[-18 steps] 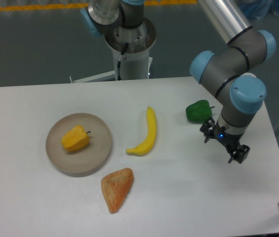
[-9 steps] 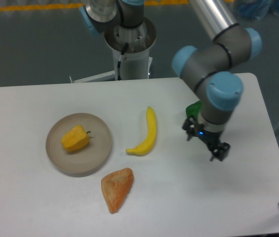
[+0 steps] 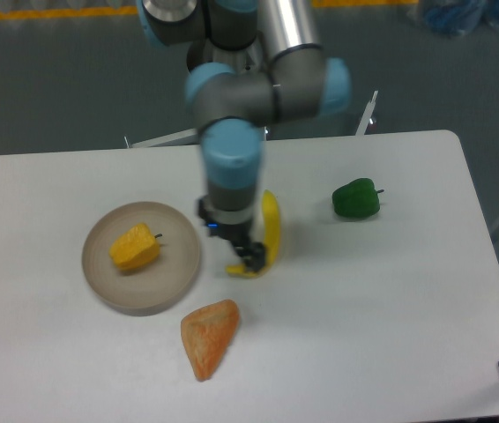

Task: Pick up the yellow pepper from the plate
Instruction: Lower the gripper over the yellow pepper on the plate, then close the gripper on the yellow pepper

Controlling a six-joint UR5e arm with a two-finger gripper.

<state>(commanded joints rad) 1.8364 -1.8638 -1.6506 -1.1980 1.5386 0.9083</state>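
The yellow pepper (image 3: 135, 248) lies on the round beige plate (image 3: 176, 274) at the left of the table, its small dark stem pointing right. My gripper (image 3: 240, 249) hangs above the table just right of the plate's rim, over the lower part of the banana. It holds nothing. Its fingers are small and dark against the banana, and they stand fully open. The gripper is about a hand's width right of the pepper.
A long yellow banana (image 3: 271, 222) lies partly under the gripper. An orange-tan wedge (image 3: 208, 337) lies in front of the plate. A green pepper (image 3: 356, 198) sits at the right. The arm's base (image 3: 232, 79) stands at the table's far edge.
The arm has swept left across the table, from beside the green pepper to over the banana near the plate. The green pepper is uncovered again. No object has moved.
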